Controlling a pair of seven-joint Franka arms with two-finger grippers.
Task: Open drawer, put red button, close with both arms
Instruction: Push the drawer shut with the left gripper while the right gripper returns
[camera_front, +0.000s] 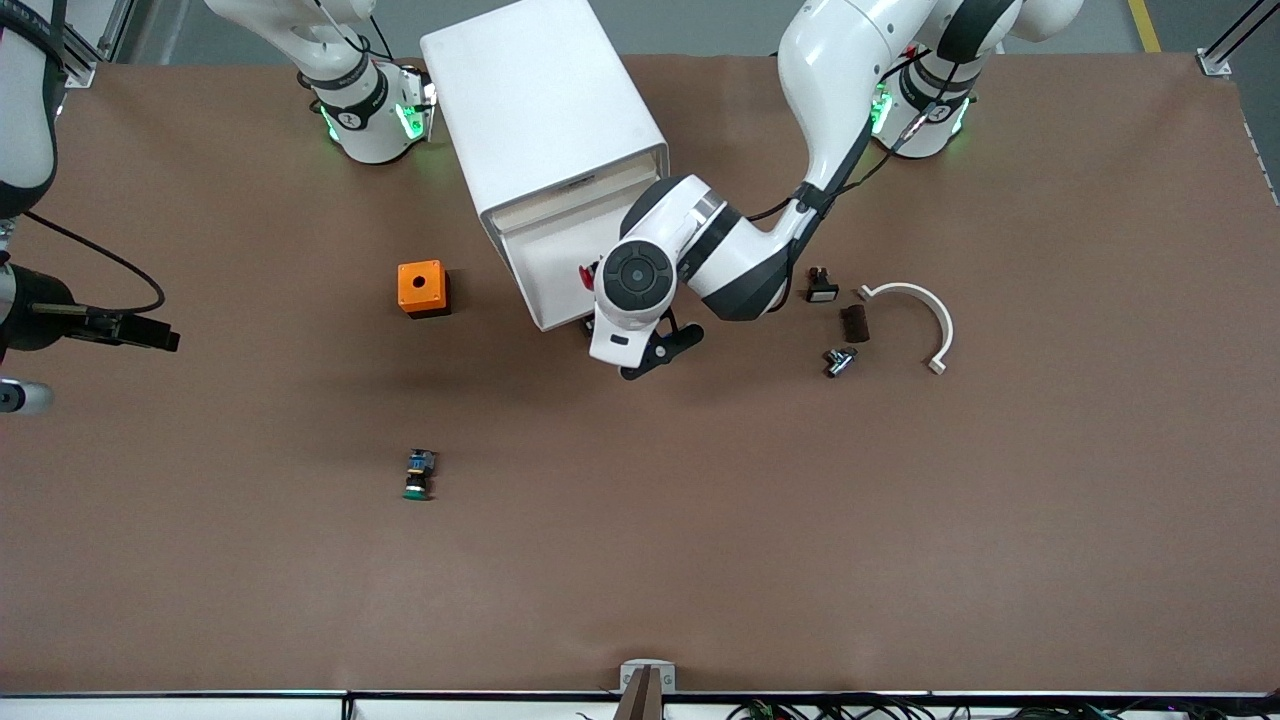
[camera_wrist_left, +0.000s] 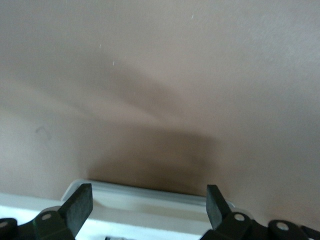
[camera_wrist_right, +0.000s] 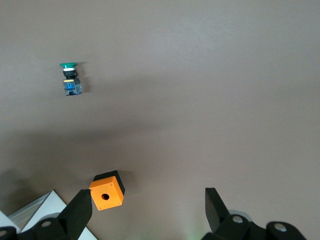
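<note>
Front view: tall white boxy cabinet lies mid-table, its wide shallow white tray drawer pulled open. Tiny red-capped push-button switch in drawer, mostly hidden by left arm. Left gripper low, just past drawer's front edge. Small orange box w/ round hole beside cabinet, twd right arm's end; green-capped switch nearer cam.

Left wrist: fingers wide apart, nothing between; drawer rim just under.

Right wrist: right gripper waits, fingers spread, empty, high up, off to one side of orange box.
</note>
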